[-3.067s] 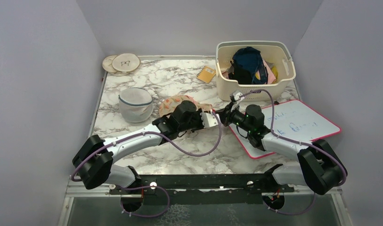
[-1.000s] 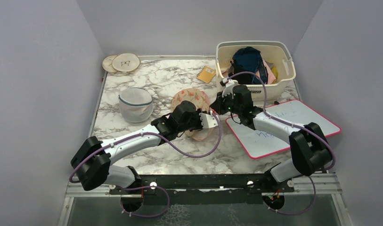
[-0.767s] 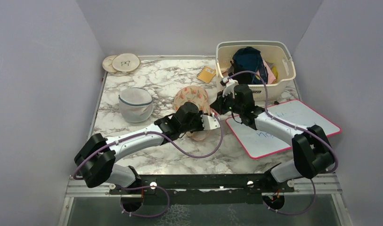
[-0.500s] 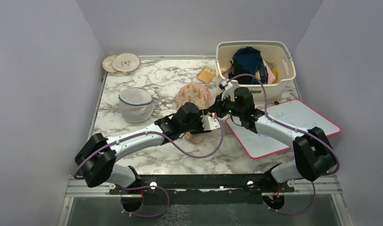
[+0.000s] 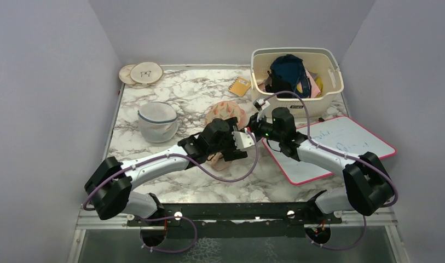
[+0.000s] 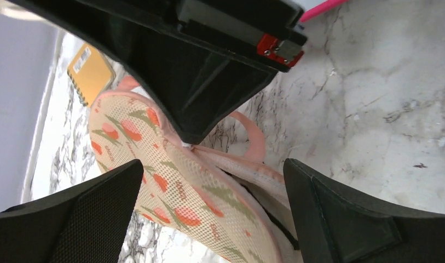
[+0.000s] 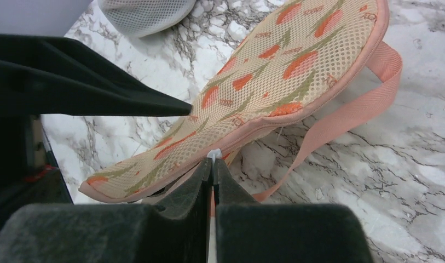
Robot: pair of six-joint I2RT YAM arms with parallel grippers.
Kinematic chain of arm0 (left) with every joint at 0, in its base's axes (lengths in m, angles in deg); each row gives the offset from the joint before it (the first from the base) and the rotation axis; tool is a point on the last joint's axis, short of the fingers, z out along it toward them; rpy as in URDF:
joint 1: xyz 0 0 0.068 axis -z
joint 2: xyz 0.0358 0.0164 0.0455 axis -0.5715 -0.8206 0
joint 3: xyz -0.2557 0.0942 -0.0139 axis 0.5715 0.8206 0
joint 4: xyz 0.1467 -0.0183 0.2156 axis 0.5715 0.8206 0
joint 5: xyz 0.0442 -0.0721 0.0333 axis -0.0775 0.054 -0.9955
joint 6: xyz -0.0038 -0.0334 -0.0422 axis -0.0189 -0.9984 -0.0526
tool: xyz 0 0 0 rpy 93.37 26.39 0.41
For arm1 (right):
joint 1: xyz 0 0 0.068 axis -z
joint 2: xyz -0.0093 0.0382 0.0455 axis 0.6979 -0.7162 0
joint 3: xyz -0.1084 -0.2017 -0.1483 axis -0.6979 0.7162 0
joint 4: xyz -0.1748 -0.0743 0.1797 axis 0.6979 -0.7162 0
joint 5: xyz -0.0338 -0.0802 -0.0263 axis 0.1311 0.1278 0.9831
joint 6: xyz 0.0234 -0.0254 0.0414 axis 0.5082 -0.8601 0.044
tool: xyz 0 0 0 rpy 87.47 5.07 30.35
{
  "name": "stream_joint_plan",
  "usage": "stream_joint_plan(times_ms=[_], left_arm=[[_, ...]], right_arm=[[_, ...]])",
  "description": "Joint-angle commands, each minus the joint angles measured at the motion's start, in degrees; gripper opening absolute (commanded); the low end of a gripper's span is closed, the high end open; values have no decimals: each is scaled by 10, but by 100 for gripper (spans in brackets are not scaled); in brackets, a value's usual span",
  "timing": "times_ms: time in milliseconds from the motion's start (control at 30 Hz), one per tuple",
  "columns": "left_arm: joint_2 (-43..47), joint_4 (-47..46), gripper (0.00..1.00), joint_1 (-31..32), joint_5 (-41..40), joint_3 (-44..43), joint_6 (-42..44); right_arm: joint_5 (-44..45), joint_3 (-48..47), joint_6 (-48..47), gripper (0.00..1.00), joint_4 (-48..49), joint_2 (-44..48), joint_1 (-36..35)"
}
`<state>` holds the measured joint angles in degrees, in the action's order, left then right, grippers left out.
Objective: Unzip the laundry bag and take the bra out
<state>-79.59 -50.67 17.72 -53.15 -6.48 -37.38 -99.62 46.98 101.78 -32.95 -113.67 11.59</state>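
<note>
The laundry bag (image 5: 226, 110), peach mesh with orange-red leaf prints and pink edging, lies mid-table with one lobe tilted up. My right gripper (image 7: 213, 164) is shut on its small white zipper pull (image 7: 213, 154) at the seam. The pink strap (image 7: 351, 109) trails on the marble. My left gripper (image 6: 213, 171) stands wide open astride the bag (image 6: 176, 189), and neither pad touches the fabric. A dark slit shows where the seam has parted (image 6: 283, 226). The bra is hidden. From above, the left gripper (image 5: 233, 149) and the right gripper (image 5: 252, 129) meet over the bag.
A white mesh dome with a blue rim (image 5: 157, 121) stands left of the bag. A cream basket (image 5: 324, 93) full of clothes sits at the back right, with a pink-edged whiteboard (image 5: 332, 145) in front of it. A yellow notepad (image 5: 241, 86) and wooden discs (image 5: 142, 73) lie further back.
My left gripper has gone from shut to wide open and let go of the bag. The right gripper kept hold of the zipper pull and shifted slightly to the left.
</note>
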Motion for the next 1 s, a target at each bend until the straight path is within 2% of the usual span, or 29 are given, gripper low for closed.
stream_joint_plan(times_ms=[0, 133, 200, 267, 400, 500, 600, 833, 967], left_arm=[[-60, 23, 92, -3, -64, -37, -28], [-77, 40, 81, -8, -67, -54, -38], [-70, 32, 72, -10, -72, -46, -33], [-60, 25, 58, -10, -80, -36, -23], [-67, 24, 20, -21, -117, -28, -4], [-66, 33, 7, -35, -100, -40, -11], [-55, 31, 0, -39, -85, -41, -16], [-30, 21, 0, -39, -72, -24, 5], [-18, 21, 0, -39, -72, -17, 22]], right_arm=[[14, 5, 17, 1, 39, 18, -7], [15, 5, 15, 1, 37, 18, -11], [19, 7, 12, 1, 35, 14, -11], [21, 8, 14, 1, 33, 11, -11], [22, 10, 24, 1, 36, 8, -10], [37, 2, 24, 1, 28, -7, -11], [44, -8, 27, 1, 29, -32, -10], [103, -37, 12, 1, 17, -69, 0], [126, -42, 21, 1, 14, -87, 37]])
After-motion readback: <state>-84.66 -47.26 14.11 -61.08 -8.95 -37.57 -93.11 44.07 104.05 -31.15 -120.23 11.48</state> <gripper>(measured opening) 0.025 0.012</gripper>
